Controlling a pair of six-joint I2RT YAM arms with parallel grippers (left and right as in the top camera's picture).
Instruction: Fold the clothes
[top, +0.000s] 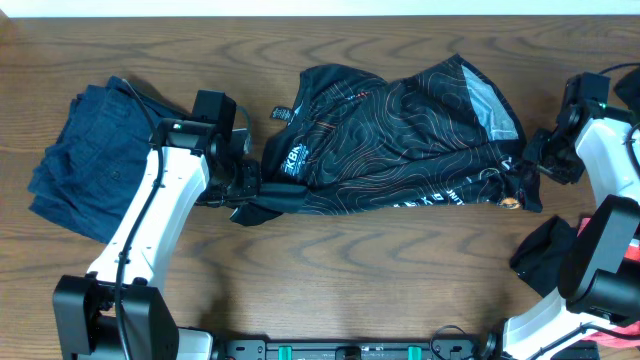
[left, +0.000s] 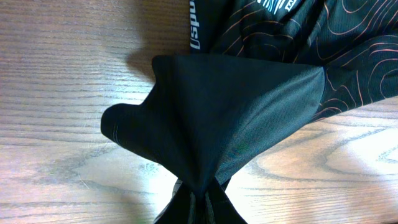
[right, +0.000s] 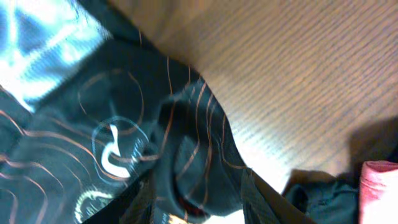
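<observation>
The black jersey with thin orange-white contour lines lies stretched across the middle of the table. My left gripper is shut on its plain black left corner, which fans out from the jaws in the left wrist view. My right gripper is partly open at the jersey's bunched right edge next to a white logo. A folded navy garment lies at the far left. A coral-red garment shows at the right edge, also in the overhead view.
A crumpled black piece of cloth lies on the table by the right arm's base. The wooden table runs along the front. A white wall edge borders the far side.
</observation>
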